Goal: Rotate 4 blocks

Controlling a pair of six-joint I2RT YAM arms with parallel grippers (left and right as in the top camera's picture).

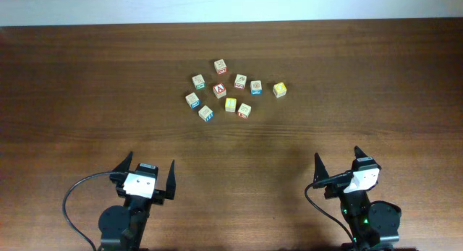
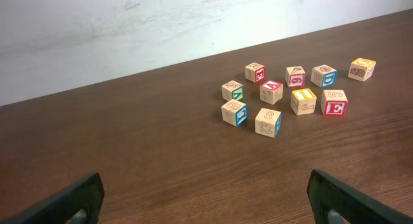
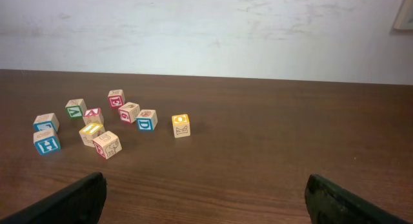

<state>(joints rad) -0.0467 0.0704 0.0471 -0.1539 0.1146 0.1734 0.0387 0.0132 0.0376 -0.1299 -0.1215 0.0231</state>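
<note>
Ten blocks [image 1: 219, 90] cluster toward the counter's [image 1: 87, 84] far edge; only the overhead view shows both the left gripper [image 1: 152, 159] and right gripper [image 1: 336, 152], wide open, empty.

The blocks [image 1: 220, 90] are gathered in a loose cluster on the worktop [image 1: 72, 99], toward its far side. One outlying block [image 1: 279, 90] is set apart, just right of the cluster. The left arm [image 1: 137, 189] and right arm [image 1: 359, 182] are placed at the near edge, well apart from the blocks
</note>
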